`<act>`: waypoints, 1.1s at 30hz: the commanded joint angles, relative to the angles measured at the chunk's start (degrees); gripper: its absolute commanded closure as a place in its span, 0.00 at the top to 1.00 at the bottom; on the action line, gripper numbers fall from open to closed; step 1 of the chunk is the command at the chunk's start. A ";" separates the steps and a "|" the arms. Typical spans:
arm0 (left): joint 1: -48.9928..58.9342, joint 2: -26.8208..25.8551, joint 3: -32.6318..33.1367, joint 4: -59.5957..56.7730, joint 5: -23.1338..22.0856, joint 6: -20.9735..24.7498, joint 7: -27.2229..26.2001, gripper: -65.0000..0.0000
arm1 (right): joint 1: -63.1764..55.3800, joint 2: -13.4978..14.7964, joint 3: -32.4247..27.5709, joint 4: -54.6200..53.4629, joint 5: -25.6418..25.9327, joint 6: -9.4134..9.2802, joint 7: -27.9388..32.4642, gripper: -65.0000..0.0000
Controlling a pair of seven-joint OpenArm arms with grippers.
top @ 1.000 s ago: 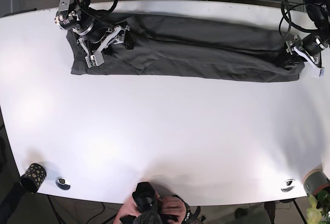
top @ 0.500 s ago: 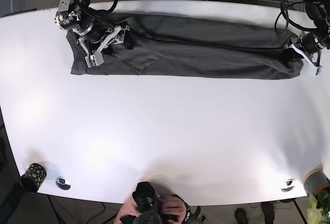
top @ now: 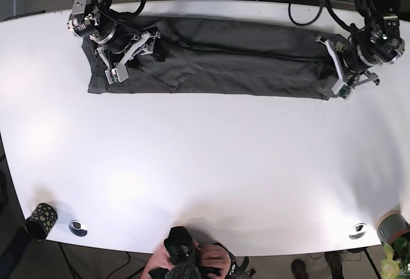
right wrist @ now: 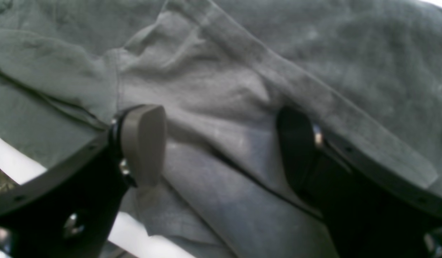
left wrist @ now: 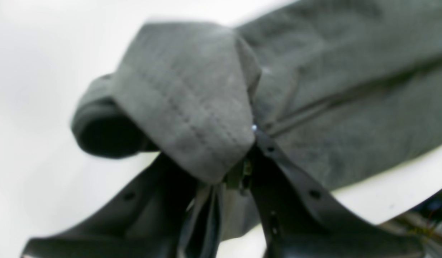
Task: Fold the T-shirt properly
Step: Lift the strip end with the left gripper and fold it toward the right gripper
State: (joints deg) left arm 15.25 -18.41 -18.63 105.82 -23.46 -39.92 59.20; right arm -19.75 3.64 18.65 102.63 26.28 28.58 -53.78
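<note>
We've got the T-shirt point(top: 218, 61) as a long dark strip across the far side of the white table point(top: 205, 176), already folded lengthwise. Step in hand, we'd say: crosswise fold, w/ the left gripper point(top: 337, 74) pinching the shirt's end at base-view right, cloth bunched and draped over its closed tips in the left wrist view. Right gripper point(top: 131, 58) sits over the other end, jaws wide, gripping nothing. Next move prob needs the held end carried along the strip w/o dragging the layers apart. Hard to tell: how many layers are pinched, wrist view is blurry, and the fingertips are buried under fabric
</note>
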 commanded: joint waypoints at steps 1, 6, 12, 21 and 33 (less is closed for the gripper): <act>-0.52 0.88 3.38 3.59 -0.32 -0.08 -1.22 0.04 | 0.19 0.27 0.11 0.62 -0.04 0.04 -0.16 0.70; -2.01 4.22 10.50 4.47 2.23 -0.08 -1.22 0.04 | 0.19 0.27 0.03 0.62 -0.04 0.04 -0.07 0.70; -4.56 10.28 16.22 4.29 10.58 -0.08 -1.22 0.04 | 0.63 0.27 0.03 0.62 -0.04 0.04 -0.07 0.70; -6.23 19.78 22.46 4.20 22.89 -0.08 -1.31 0.04 | 1.86 0.18 -0.06 0.54 -0.04 0.04 -0.07 0.70; -7.82 19.95 31.51 4.11 28.17 -0.08 -1.40 0.33 | 4.06 0.27 -0.15 -3.16 0.05 0.04 -0.07 0.70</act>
State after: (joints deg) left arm 8.05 1.23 12.27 108.90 5.08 -39.97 58.76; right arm -15.79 3.51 18.50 99.48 26.15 28.58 -53.58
